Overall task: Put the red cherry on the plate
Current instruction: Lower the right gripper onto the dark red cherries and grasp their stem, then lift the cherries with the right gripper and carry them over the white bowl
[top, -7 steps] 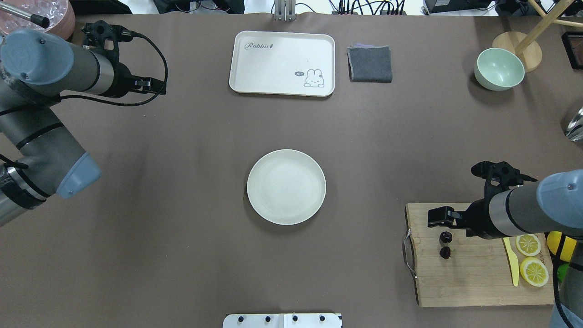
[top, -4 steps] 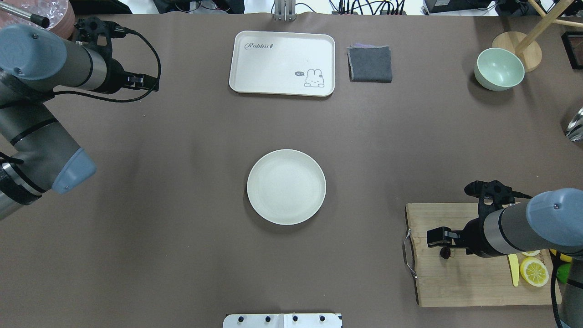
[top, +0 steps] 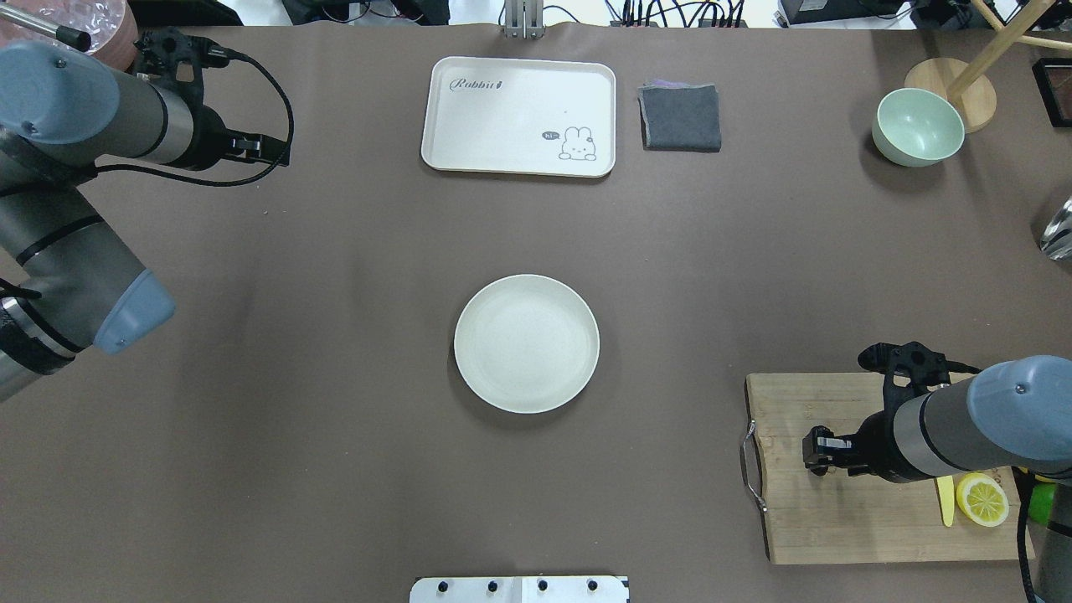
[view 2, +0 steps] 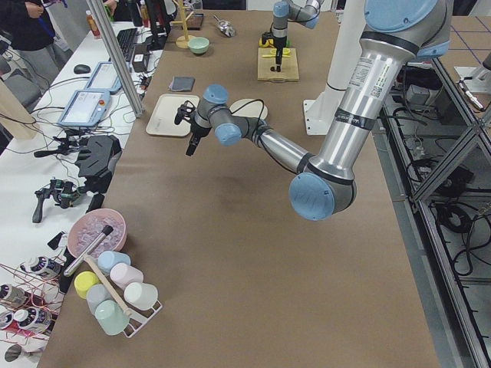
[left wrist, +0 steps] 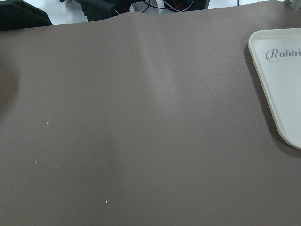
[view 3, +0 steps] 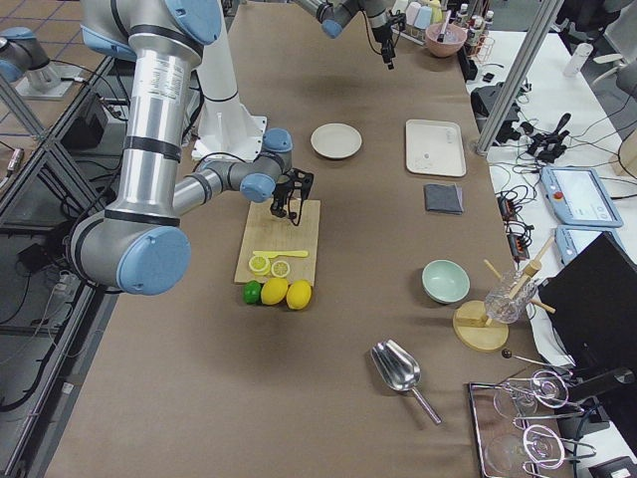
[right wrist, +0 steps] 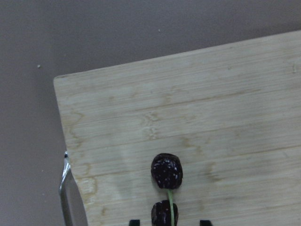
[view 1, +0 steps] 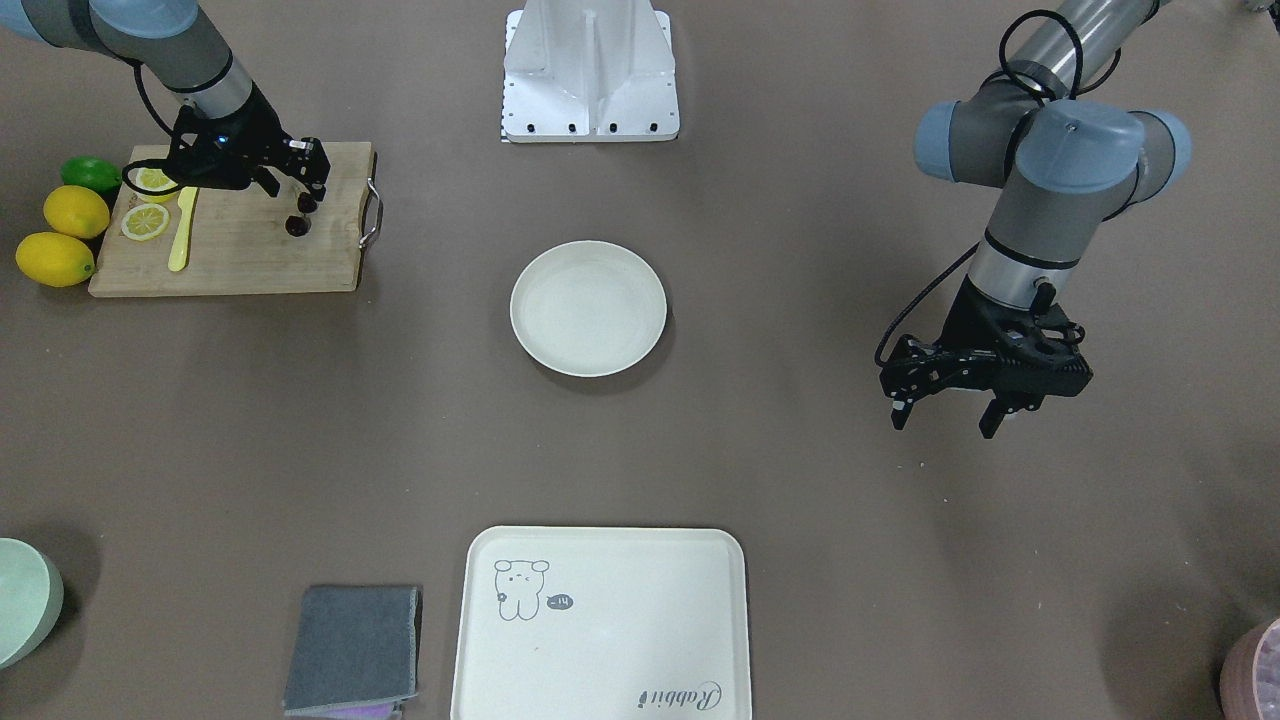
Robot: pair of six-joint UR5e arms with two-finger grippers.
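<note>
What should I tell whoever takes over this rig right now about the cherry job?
Right tool: closing, low over the cutting board, fingertips either side of the cherry pair, not yet closed.
Left tool: open, empty, hanging over bare table, away from the job.
Cherry pair lies on the board; the plate at mid-table is empty.
Done: the approach. Left: grasp, lift, carry to the plate, release.

Bright, even light from overhead fills every view, and the round cream-white plate [top: 527,343] throws only a faint, soft shadow around its rim onto the matte brown table cover [top: 335,419]. Far beyond the plate, the strip past the table's edge is washed out white.
</note>
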